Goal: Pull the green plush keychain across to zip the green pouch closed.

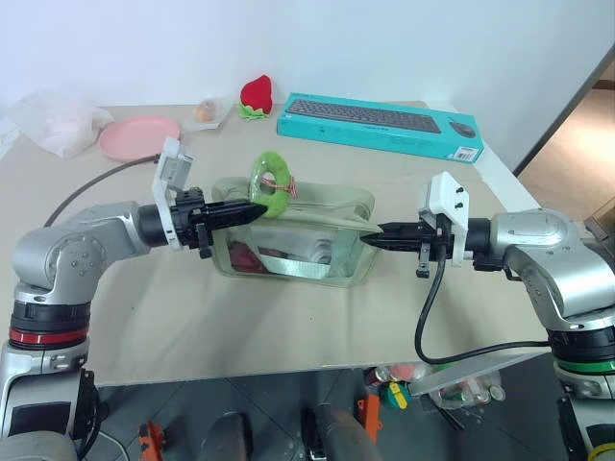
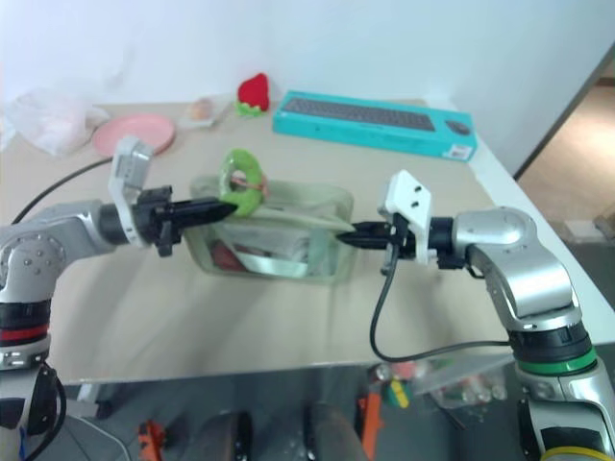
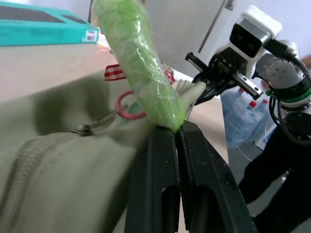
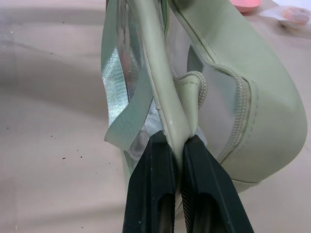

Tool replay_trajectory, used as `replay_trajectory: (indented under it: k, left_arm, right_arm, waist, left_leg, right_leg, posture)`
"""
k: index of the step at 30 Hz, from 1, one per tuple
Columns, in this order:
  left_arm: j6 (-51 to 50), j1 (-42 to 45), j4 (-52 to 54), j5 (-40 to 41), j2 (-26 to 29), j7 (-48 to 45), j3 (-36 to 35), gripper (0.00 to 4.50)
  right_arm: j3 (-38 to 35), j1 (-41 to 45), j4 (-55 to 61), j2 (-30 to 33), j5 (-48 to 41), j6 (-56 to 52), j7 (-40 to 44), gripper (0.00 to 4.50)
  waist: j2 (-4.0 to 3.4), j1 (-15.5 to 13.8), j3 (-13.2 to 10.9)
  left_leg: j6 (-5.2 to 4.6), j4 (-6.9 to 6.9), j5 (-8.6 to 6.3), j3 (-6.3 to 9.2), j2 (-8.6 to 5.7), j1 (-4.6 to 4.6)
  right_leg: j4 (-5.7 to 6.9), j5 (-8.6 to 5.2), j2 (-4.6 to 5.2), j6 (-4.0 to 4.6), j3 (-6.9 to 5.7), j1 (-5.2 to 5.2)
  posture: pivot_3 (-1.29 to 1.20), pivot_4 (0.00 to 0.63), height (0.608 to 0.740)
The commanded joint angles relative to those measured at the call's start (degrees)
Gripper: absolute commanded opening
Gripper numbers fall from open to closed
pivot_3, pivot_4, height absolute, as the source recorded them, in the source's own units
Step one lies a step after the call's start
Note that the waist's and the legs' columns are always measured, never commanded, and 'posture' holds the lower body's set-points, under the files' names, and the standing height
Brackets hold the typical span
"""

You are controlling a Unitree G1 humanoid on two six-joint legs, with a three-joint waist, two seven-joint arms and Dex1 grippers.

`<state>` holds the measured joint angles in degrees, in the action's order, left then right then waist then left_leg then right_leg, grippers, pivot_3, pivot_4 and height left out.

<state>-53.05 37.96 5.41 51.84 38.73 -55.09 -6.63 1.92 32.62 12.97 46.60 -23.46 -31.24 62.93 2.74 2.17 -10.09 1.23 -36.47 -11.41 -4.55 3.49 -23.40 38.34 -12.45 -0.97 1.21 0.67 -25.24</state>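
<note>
The green pouch point(image 1: 293, 230) is a pale sage-green rectangular bag with clear plastic sides showing red and white contents. It stretches between the two grippers, with a flat green strap along its side and a zipper running along its top. Its right end is pinched flat between the closed fingers of the right gripper point(image 1: 370, 240). The green plush keychain point(image 1: 271, 182), a lime-green curved loop with a pink-red bit inside, stands up from the pouch's top, its lower end clamped at the tips of the left gripper point(image 1: 261, 209).
</note>
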Motion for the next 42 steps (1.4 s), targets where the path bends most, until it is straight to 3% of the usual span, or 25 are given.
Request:
replay_trajectory:
  k: [1,5,11,17,22,35,42]
  left_arm:
    - [-0.76,2.52,-1.15,1.76,0.3,-0.2,-2.84,1.22]
    - [-1.49,3.77,-2.53,3.39,0.31,1.29,-5.6,2.57]
    - [-4.08,4.24,-2.97,7.67,0.94,2.67,-10.07,2.57]
    - [-3.65,-1.75,-1.87,6.87,6.78,3.06,-15.31,2.57]
    - [-0.39,-8.71,-1.96,1.95,9.27,0.97,-13.81,2.57]
    - [1.16,-11.42,-0.53,-2.16,6.32,-0.72,-6.47,2.57]
    - [1.29,-10.11,-1.43,-1.47,5.71,-3.01,-6.2,0.4]
  right_arm:
    - [-1.43,0.27,2.06,0.49,-0.91,0.18,-0.24,0.0]
    - [-1.29,0.43,1.81,0.5,-0.83,0.36,-0.3,0.0]
    - [-0.77,1.06,1.2,0.15,-0.53,0.73,-0.23,0.0]
    - [-0.83,1.12,1.05,0.02,-0.74,0.87,-0.07,0.0]
    - [-0.35,1.3,0.67,-0.32,-0.59,1.1,0.03,0.0]
    - [-0.89,1.39,1.35,-0.06,-0.89,0.51,-0.24,0.0]
    - [-1.72,0.33,2.43,0.35,-1.33,-0.06,-0.67,0.0]
  waist:
    - [0.0,0.0,0.0]
    - [0.0,0.01,0.0]
    - [0.0,0.0,0.0]
    - [0.0,0.34,0.0]
    - [0.0,0.29,0.0]
    - [0.02,0.32,0.0]
    - [0.03,0.29,0.0]
  left_leg:
    - [0.0,0.0,0.0,0.0,0.0,0.0]
    - [0.0,-0.01,0.0,0.0,-0.01,0.0]
    - [0.0,0.0,0.0,0.01,0.0,-0.01]
    - [0.0,0.04,0.0,-0.01,0.03,0.01]
    - [0.0,0.04,0.0,0.0,0.06,0.01]
    - [0.0,0.05,0.0,-0.01,0.01,-0.01]
    - [0.0,0.04,0.0,-0.01,0.01,-0.01]
  right_leg:
    - [0.0,0.0,0.0,0.0,-0.01,0.0]
    - [0.0,0.0,0.0,0.0,0.0,0.0]
    - [0.0,0.0,0.0,0.0,-0.01,0.0]
    - [0.0,-0.01,0.0,0.01,0.01,-0.02]
    - [-0.01,-0.03,0.08,0.03,-0.04,0.0]
    - [-0.01,-0.03,0.04,0.02,-0.02,-0.02]
    - [-0.01,-0.03,0.06,0.03,-0.02,-0.03]
  posture:
    - [0.0,0.15,0.74]
    - [0.0,0.15,0.74]
    - [0.0,0.15,0.74]
    - [0.0,0.15,0.74]
    - [0.0,0.15,0.74]
    - [0.0,0.15,0.74]
    - [0.0,0.15,0.74]
